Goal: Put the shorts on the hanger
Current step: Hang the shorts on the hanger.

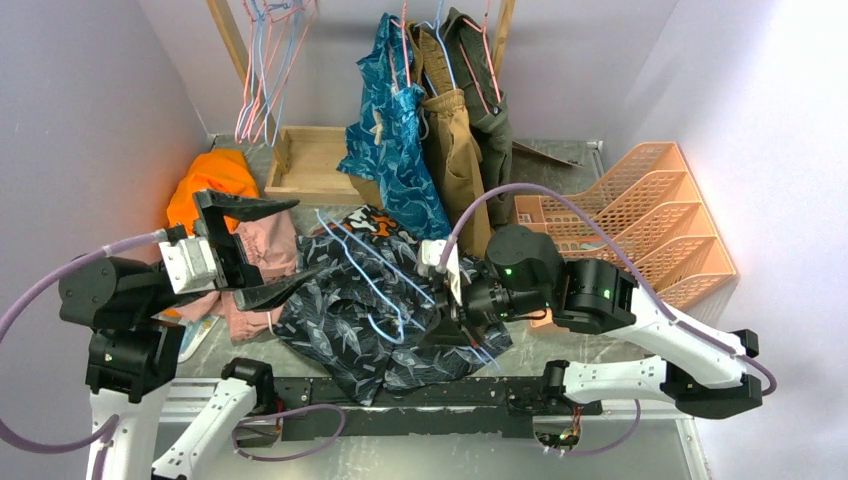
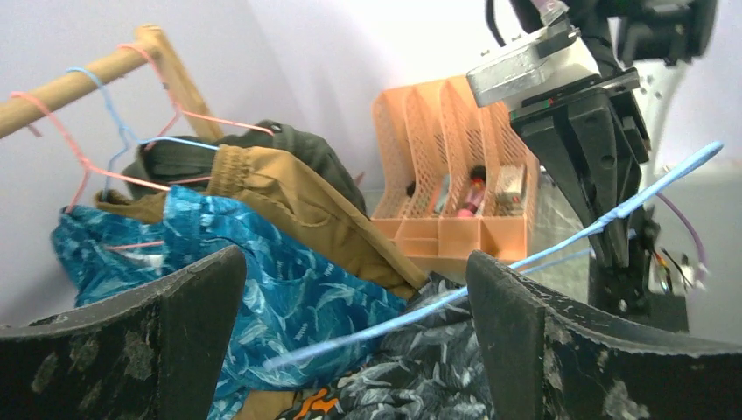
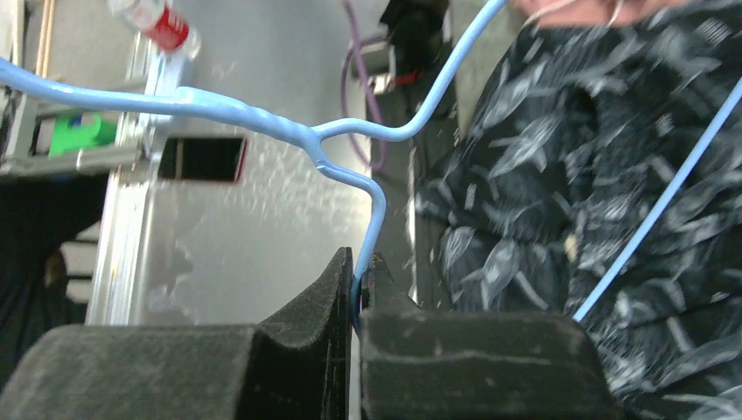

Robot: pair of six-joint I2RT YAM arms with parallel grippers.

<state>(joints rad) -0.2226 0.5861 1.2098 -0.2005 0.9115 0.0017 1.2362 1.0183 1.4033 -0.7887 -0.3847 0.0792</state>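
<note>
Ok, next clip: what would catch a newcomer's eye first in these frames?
The right gripper is pinched shut on the shoulder of the light-blue wire hanger, which is held above the dark leaf-print shorts at the table's centre. Left of them, the left gripper stands wide open, holding nothing, over a pink garment. Teal-blue patterned shorts hang at the back.

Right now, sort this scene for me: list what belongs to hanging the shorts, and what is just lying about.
Job in hand: dark leaf-print shorts; light-blue wire hanger, its shoulder pinched in the right gripper; left gripper, open beside the shorts.

Just lying about: teal patterned shorts; tan garment; orange garment; pink garment; wooden tray; peach file rack; spare pink hangers.
</note>
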